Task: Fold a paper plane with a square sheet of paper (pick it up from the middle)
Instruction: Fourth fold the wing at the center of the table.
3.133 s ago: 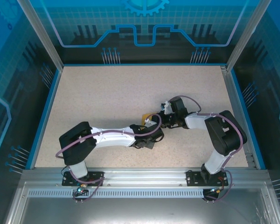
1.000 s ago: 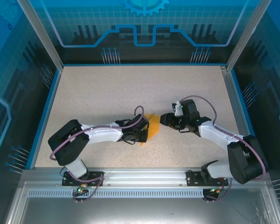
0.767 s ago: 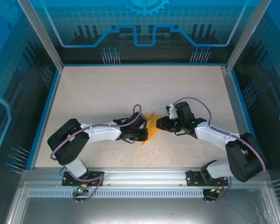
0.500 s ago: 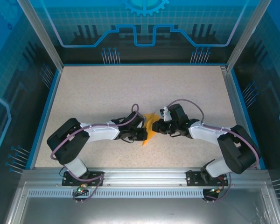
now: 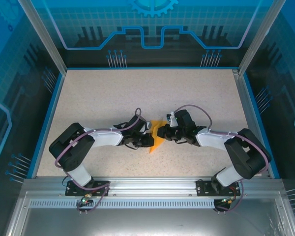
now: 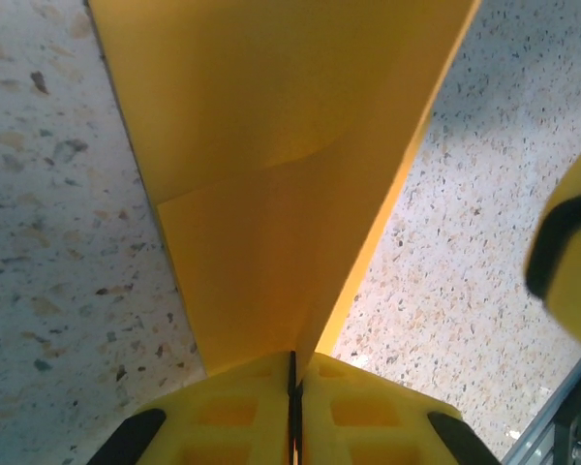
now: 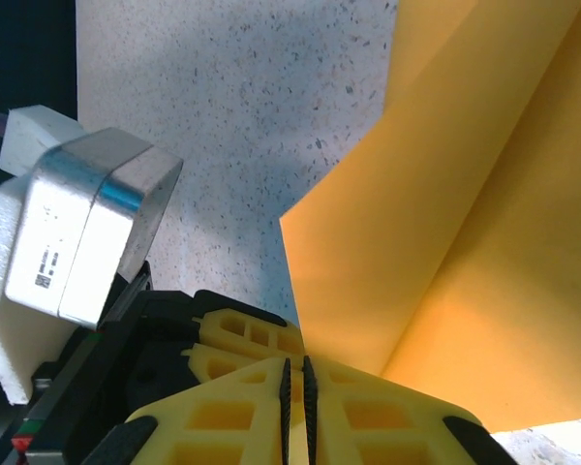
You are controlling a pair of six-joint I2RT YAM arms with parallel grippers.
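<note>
Left gripper (image 5: 148,140) pinched shut on the folded orange paper (image 5: 157,139); arm low, reaching right; paper upright between both grippers; right gripper (image 5: 163,133) clamped on its opposite edge, arm reaching left; silver module (image 7: 82,228) label unreadable.

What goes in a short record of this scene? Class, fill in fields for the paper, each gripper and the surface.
Item: orange paper, folded, with a crease showing
Position: between the two arms, near the middle of the table
Left: left gripper shut on one edge of the paper
Right: right gripper shut on the paper from the opposite side
Surface: speckled table
</note>
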